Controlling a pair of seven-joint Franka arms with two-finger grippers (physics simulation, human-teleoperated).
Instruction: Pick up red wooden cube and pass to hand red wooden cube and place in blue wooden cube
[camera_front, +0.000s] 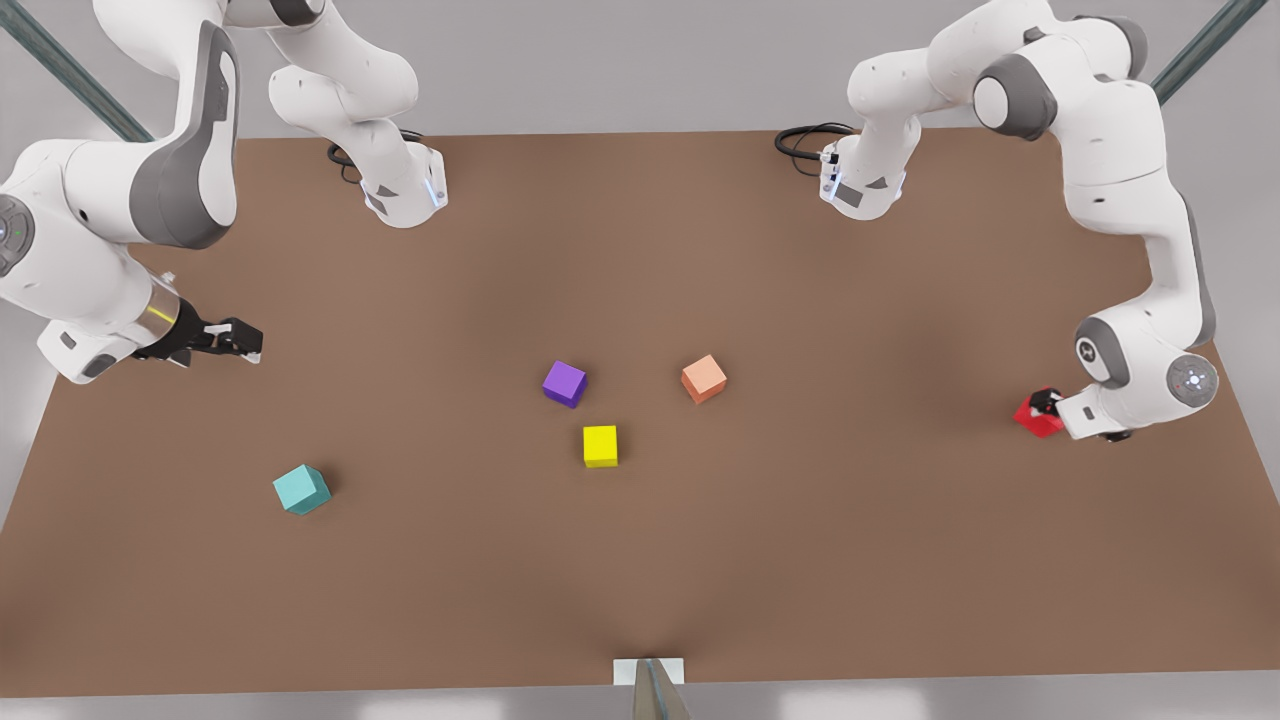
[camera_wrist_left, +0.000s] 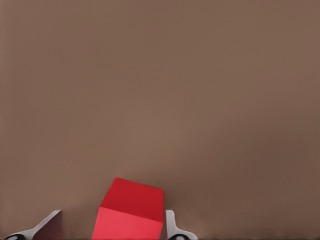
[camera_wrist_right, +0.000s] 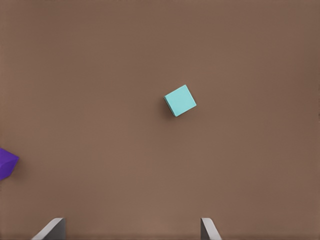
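My left gripper (camera_wrist_left: 112, 227) has its jaws spread around the red wooden cube (camera_front: 1036, 417), not clearly clamped. Pickup isn't done; handover and placing remain. Farther off, the blue wooden cube (camera_front: 301, 489) sits untouched below my right gripper (camera_front: 232, 338), jaws wide and empty.

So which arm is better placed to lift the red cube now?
Left, probably: the left gripper already has its fingers either side of the red cube. The right gripper hangs open, far across the table.

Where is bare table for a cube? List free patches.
Free: stretch between teal cube and yellow cube; stretch between salmon cube and red cube at left gripper. Crowded: centre, around purple cube. Right gripper waits at front view's left.
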